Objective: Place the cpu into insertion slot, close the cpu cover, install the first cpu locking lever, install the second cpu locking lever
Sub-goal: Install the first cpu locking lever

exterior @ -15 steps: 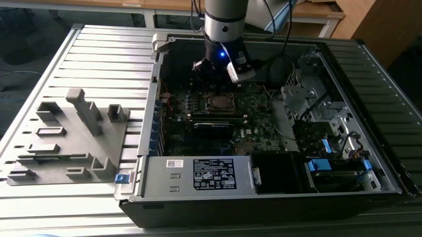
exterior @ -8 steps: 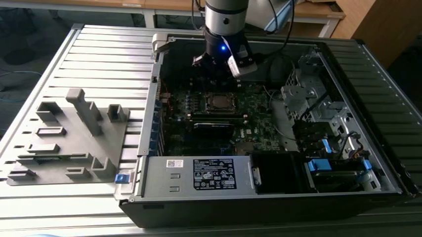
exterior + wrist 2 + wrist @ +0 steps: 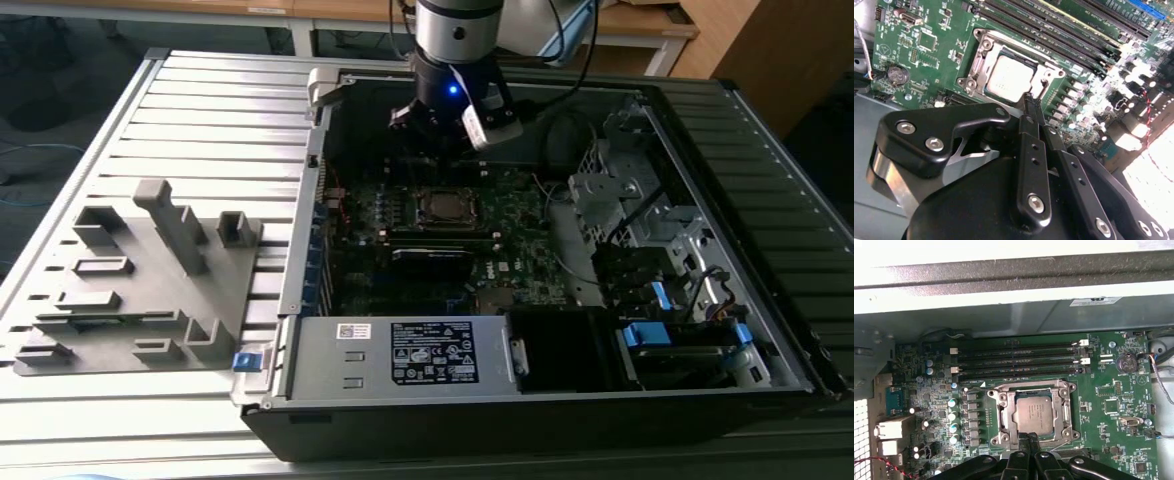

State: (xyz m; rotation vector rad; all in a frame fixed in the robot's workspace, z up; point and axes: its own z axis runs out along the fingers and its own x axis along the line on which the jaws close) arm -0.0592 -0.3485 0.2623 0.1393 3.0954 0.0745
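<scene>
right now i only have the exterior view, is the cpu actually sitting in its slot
Observer: Yes. In both wrist views the cpu lies flat inside the socket, silver top up.
Operator: ok and the cpu cover, up or down
Observer: Down. In the first wrist view the cpu cover lies over the chip and frames it on all sides.
Operator: where's the tool then
Observer: The tool has its fingertips together over the chip's edge, where the cover frames it. I cannot tell whether they touch it.
</scene>
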